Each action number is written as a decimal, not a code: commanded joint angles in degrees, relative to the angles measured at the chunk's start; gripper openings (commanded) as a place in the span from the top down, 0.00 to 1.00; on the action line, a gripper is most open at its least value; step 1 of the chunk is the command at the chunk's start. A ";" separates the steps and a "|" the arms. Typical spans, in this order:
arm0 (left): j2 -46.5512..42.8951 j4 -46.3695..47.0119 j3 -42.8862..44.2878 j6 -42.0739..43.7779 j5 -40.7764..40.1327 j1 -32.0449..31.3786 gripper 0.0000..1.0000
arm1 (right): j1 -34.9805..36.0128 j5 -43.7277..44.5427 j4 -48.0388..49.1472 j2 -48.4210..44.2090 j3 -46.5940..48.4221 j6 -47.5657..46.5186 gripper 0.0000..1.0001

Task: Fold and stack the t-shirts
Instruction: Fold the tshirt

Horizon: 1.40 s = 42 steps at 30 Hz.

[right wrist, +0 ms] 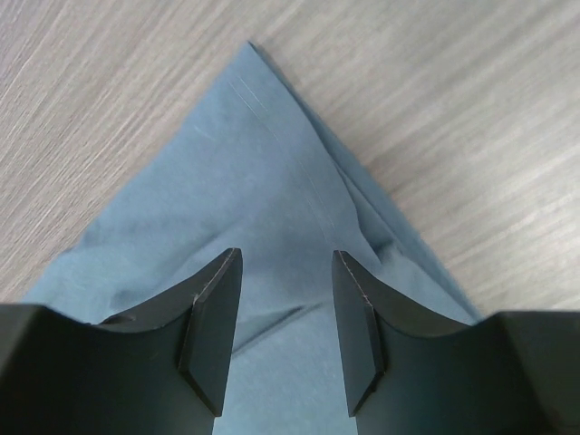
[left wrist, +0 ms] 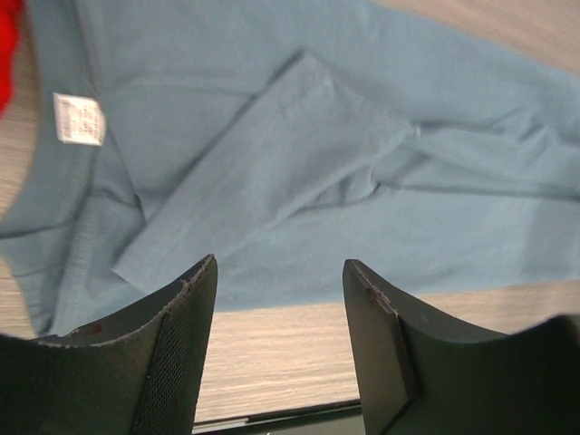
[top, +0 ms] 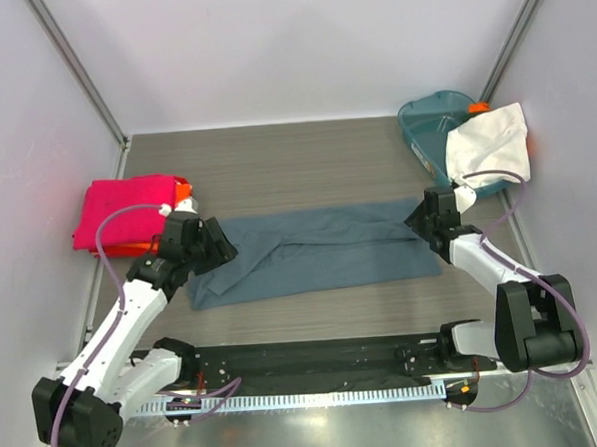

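**Desk:** Where is the blue shirt (top: 315, 251)?

**Photographer:** Mid-table (top: 305, 153), flat, folded into a long band; its long axis runs from the left edge towards the right edge; one sleeve lies turned in over the body.

**Desk:** And the grippers?

**Photographer:** Left gripper (top: 218, 246) over the band's left end, right gripper (top: 418, 217) over its right corner; both sets of jaws stand apart with nothing between them; the cloth lies just below the right pair, well below the left.

**Desk:** Which arm is nearer?

**Photographer:** Each is nearest its own end; neither is near the middle; the next fold probably goes across that long axis, one end carried over the other.

**Desk:** The rest?

**Photographer:** Pink shirt (top: 122, 208) folded at the left edge, an orange-red shirt (top: 184, 194) showing beside it; white shirt (top: 489, 138) draped over the tub (top: 428, 117) in the far right corner.
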 commanded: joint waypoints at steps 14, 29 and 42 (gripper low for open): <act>14.13 5.72 5.53 8.73 -18.82 -19.81 0.36 | 0.06 -1.47 2.12 -2.58 -5.69 15.19 0.53; 29.07 5.27 10.81 13.40 -21.90 -23.60 0.45 | 0.06 -1.47 -0.26 -10.50 -9.47 15.99 0.54; 41.64 4.13 15.20 14.28 -26.47 -23.69 0.64 | 0.06 -1.38 1.24 -8.83 -10.44 16.43 0.54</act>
